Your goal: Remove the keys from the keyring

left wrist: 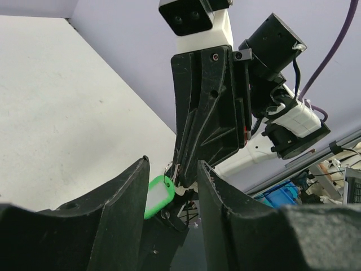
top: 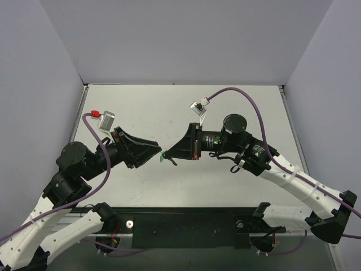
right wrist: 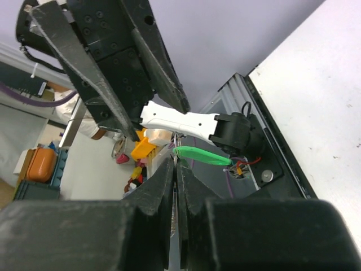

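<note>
The green tag of the keyring (top: 162, 157) hangs in the air between the two gripper tips above the table's middle. My right gripper (top: 170, 153) is shut on the slim grey key (right wrist: 176, 171), seen as a thin metal sliver between its fingers. The tag (right wrist: 201, 155) hangs edge-on just past its tips (right wrist: 176, 164). In the left wrist view the tag (left wrist: 158, 195) and its thin metal ring (left wrist: 167, 167) sit between my left gripper's (left wrist: 174, 165) spread fingers, close to the left finger (left wrist: 127, 195). My left gripper (top: 155, 150) is open and grips nothing.
The white table (top: 146, 107) is walled by grey panels at the back and sides. A black rail (top: 186, 226) with the arm bases runs along the near edge. Purple cables (top: 248, 99) loop over both arms.
</note>
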`<state>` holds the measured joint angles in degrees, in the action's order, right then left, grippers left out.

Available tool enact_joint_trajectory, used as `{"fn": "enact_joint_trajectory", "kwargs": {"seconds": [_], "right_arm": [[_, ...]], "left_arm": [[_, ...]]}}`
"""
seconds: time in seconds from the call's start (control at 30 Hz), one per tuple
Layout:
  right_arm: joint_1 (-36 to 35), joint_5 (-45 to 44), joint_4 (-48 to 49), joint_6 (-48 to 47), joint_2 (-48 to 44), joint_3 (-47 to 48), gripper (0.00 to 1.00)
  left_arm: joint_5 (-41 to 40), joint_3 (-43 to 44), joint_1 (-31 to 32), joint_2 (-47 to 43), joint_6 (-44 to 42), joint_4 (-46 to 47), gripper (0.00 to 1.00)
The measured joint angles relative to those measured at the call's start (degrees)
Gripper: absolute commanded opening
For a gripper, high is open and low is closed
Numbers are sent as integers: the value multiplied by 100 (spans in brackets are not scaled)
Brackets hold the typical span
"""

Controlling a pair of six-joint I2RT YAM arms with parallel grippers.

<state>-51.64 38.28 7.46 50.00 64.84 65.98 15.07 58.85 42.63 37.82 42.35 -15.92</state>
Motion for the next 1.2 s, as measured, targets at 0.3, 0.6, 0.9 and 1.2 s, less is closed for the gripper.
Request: {"fn": "enact_joint_trajectory", "kwargs": {"seconds": [0.3,0.6,0.9,1.2], "right_arm": [[66,282,463,195,61,-44,0],[66,334,605,273,68,-44,0],[55,400,651,315,74,-44,0],[52,498,299,138,136,79,0]], "left_arm": [[442,0,-7,24,55,188,37],[533,-31,-9,33,76,286,30],[542,-33,-33,44,63,284,0],[831,321,-48,358,-382,-109,0]]}}
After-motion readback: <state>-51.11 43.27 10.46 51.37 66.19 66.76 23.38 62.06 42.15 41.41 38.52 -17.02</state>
